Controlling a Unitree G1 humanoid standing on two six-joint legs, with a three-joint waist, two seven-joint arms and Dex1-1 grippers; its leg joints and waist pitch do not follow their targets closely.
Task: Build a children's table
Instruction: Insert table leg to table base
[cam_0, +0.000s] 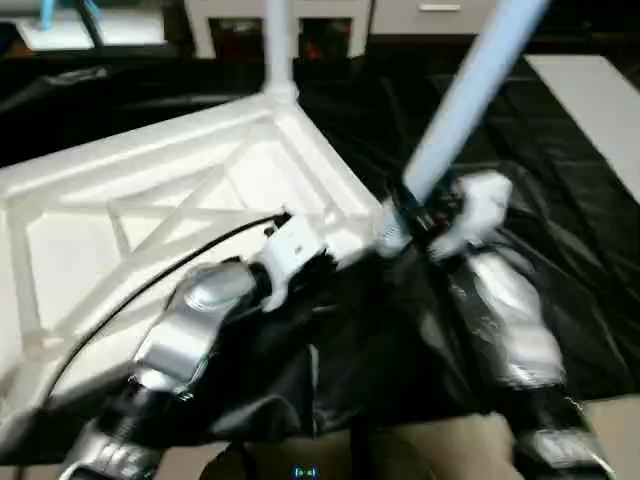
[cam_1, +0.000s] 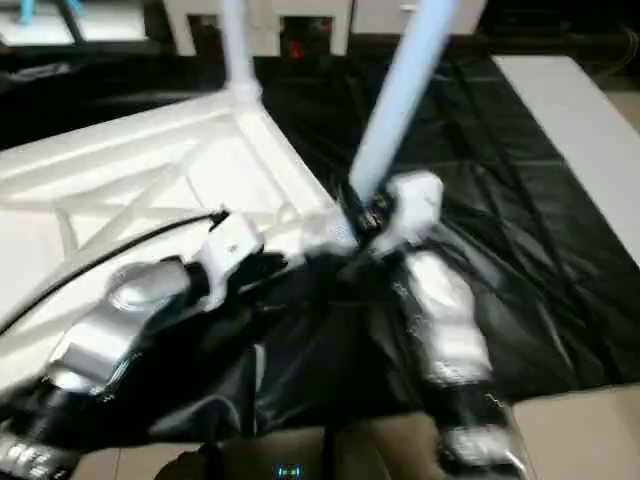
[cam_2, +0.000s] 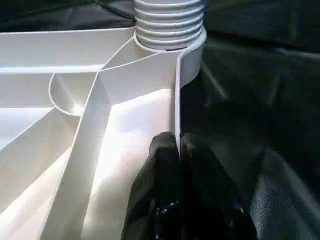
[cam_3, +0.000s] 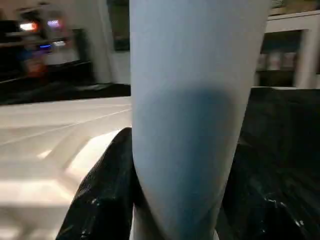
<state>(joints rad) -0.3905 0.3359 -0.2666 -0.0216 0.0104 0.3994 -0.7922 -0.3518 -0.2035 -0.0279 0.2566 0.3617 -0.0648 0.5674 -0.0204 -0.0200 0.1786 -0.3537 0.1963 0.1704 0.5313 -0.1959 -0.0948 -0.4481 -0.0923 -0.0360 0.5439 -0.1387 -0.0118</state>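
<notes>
I have the white tabletop (cam_0: 150, 200) lying upside down on the black-draped bench (cam_0: 560, 250), its X-shaped ribs facing up at me. At its far corner a white leg (cam_0: 277, 40) already stands upright in the round socket; the left wrist view shows a ribbed thread (cam_2: 169, 22) at the near right corner's socket. A second leg (cam_0: 470, 90), pale and long, leans over the tabletop's near right corner, tilted up and away from it. My right gripper (cam_0: 420, 215) has its jaws about half open around this leg's lower end, black fingers (cam_3: 107, 195) pressed to both sides of the tube. My left gripper (cam_2: 177, 150) reaches in low over the tabletop's near edge, its jaws nearly shut, pinching the thin upright rim wall (cam_2: 176, 90) a little short of the socketed corner. Both silver forearms angle in towards that right edge.
</notes>
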